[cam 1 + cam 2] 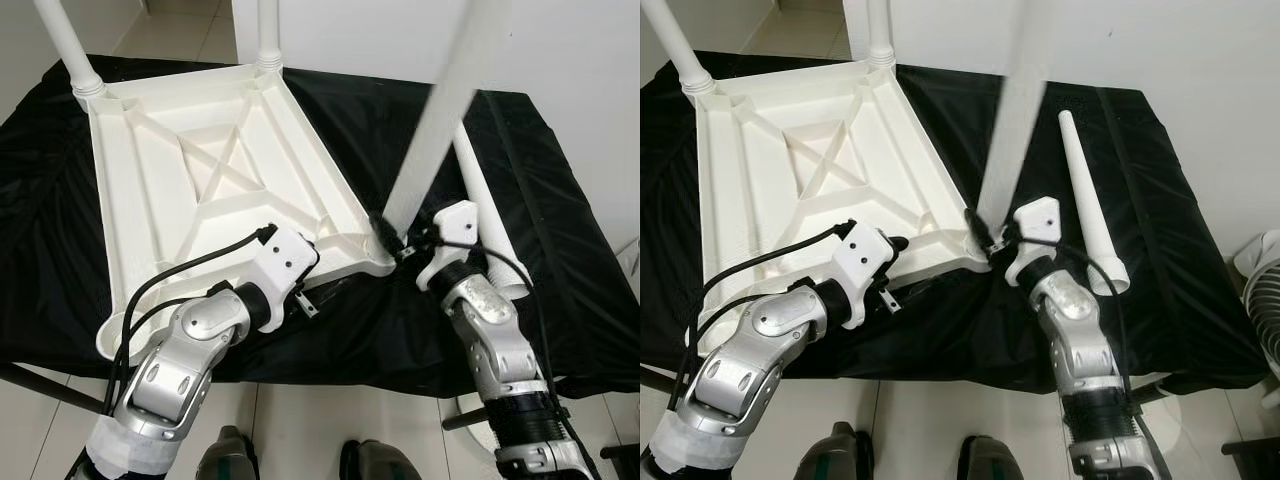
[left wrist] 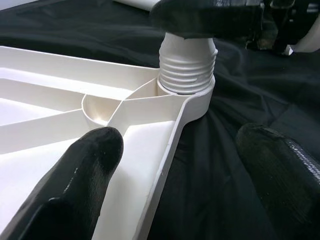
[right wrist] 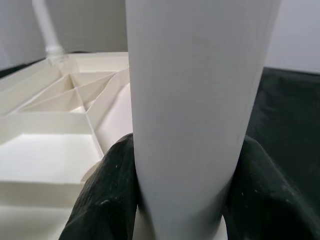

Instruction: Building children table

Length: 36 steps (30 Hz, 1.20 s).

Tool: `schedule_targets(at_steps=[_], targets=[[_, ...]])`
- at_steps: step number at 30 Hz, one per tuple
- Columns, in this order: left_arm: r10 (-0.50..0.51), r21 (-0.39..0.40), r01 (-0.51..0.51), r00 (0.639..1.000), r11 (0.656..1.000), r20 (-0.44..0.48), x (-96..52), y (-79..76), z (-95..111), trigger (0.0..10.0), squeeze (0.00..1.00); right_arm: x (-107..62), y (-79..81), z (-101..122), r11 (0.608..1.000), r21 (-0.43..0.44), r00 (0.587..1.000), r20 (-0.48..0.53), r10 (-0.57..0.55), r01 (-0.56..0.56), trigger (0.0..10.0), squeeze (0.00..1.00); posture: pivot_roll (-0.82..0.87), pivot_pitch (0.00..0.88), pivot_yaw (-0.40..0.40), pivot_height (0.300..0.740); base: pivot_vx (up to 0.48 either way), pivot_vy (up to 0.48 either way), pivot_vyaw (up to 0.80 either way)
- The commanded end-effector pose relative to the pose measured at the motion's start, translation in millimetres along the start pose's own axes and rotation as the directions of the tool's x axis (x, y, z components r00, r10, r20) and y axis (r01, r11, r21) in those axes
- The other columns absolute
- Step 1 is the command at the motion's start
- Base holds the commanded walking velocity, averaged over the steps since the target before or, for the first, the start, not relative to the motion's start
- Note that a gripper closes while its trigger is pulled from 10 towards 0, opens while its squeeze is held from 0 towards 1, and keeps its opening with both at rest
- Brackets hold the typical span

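Table leg (image 1: pixel 425 165) in right hand (image 1: pixel 392 240)

held leg (image 1: pixel 440 120): blurred, top cut off by the frame | two standing legs (image 1: pixel 62 45): tops cut off | spare leg (image 1: pixel 1087 200): wide end partly behind right arm (wrist housing) (image 1: pixel 1035 240)

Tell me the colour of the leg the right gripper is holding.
White, like the tabletop; the leg shows best in the right wrist view, clamped in the right gripper.
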<state>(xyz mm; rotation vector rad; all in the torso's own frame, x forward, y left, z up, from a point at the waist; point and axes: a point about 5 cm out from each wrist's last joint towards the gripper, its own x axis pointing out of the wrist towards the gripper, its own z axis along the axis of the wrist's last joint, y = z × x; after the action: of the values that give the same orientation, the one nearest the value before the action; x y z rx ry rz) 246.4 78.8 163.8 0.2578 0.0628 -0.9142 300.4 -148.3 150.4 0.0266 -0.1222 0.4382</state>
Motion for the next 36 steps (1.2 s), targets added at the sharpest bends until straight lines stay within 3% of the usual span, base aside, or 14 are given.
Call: schedule_targets(at_steps=[1,12,16,19,23,24,27,33,34,36], targets=[[0.042,0.007,-0.042,0.999,0.999,-0.009,0.8,2.6,-0.2,10.0,0.0,-11.8,-9.3,-33.1,0.994,0.067,0.983,-0.166,-0.077,0.09,10.0,0.0,0.07,0.096,-0.014,0.74,0.0,0.0,0.0],[0.04,0.006,-0.04,0.999,0.999,-0.009,0.0,1.0,-0.2,10.0,0.0,-19.4,-8.4,-40.5,0.981,0.111,0.974,-0.18,-0.137,0.158,10.0,0.0,0.07,0.102,-0.018,0.74,0.0,0.0,0.0],[0.044,0.004,-0.044,0.999,0.999,-0.012,-0.8,0.8,-1.1,10.0,0.0,-26.2,0.2,-41.8,0.991,0.064,0.982,-0.152,-0.11,0.121,10.0,0.0,0.07,0.101,-0.017,0.74,0.0,0.0,0.0],[0.041,0.001,-0.041,0.999,0.999,-0.01,0.1,-0.2,-0.9,10.0,0.0,-27.0,6.5,-44.3,0.998,-0.039,0.981,-0.181,-0.063,0.057,10.0,0.0,0.06,0.1,-0.017,0.74,0.0,0.0,0.0],[0.04,0.001,-0.04,0.999,0.999,-0.01,0.4,-0.5,-0.9,10.0,0.0,-25.7,6.7,-44.0,0.998,-0.052,0.98,-0.19,-0.055,0.046,10.0,0.0,0.06,0.099,-0.016,0.74,0.0,0.0,0.0],[0.035,0.004,-0.035,0.999,0.999,-0.009,1.1,-0.3,-0.5,10.0,0.0,-16.5,2.1,-36.8,0.997,-0.065,0.982,-0.181,-0.051,0.04,10.0,0.0,0.07,0.092,-0.014,0.74,0.0,0.0,0.0],[0.032,0.008,-0.032,0.999,0.999,-0.009,1.2,0.1,0.1,10.0,0.0,-10.1,-1.2,-31.7,0.995,-0.092,0.984,-0.17,-0.051,0.036,10.0,0.0,0.07,0.088,-0.015,0.74,0.0,0.0,0.0],[0.039,0.0,-0.039,0.999,0.999,-0.006,0.4,2.2,0.1,10.0,0.0,-12.0,0.7,-32.0,0.996,-0.076,0.988,-0.15,-0.048,0.037,10.0,0.0,0.07,0.078,-0.021,0.74,0.0,0.0,0.0],[0.04,-0.007,-0.04,0.999,0.999,-0.002,0.5,2.5,0.4,10.0,0.39,-11.1,2.9,-27.9,0.997,-0.069,0.99,-0.135,-0.037,0.028,10.0,0.0,0.07,0.075,-0.02,0.74,0.0,0.0,0.0],[0.04,-0.012,-0.04,0.999,0.999,0.0,0.7,2.6,0.7,10.0,0.39,-10.3,4.2,-24.9,0.998,-0.063,0.992,-0.124,-0.03,0.022,10.0,0.0,0.07,0.075,-0.02,0.74,0.0,0.0,0.0]])
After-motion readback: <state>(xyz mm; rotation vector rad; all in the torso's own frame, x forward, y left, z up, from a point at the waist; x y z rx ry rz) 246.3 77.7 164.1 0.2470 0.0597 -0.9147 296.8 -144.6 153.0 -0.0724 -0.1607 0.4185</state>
